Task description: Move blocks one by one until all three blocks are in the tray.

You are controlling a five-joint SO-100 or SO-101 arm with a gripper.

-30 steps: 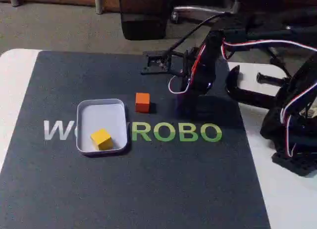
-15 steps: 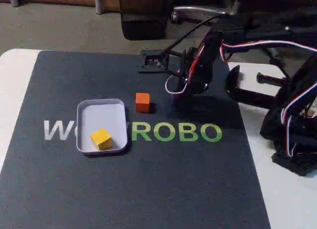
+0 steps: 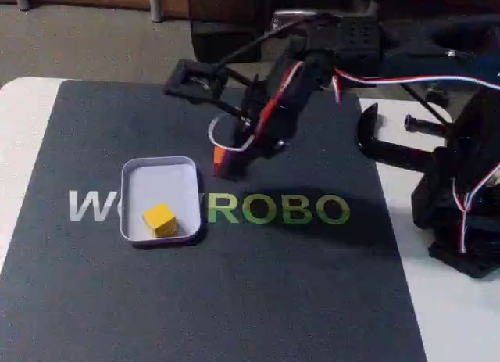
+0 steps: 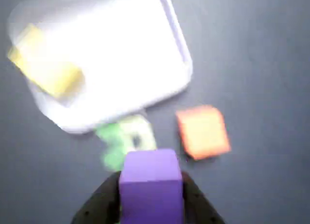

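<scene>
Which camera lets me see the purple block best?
The wrist view. The purple block fills the bottom middle there, held between the dark fingers of the gripper, though the picture is blurry. In the fixed view the arm stands over that spot, and I cannot make out any purple.

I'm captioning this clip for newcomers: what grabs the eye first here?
In the wrist view, a purple block sits clamped between the gripper fingers at the bottom edge. Above it lie the pale tray with the yellow block inside, and the orange block on the dark mat beside the tray.
</scene>
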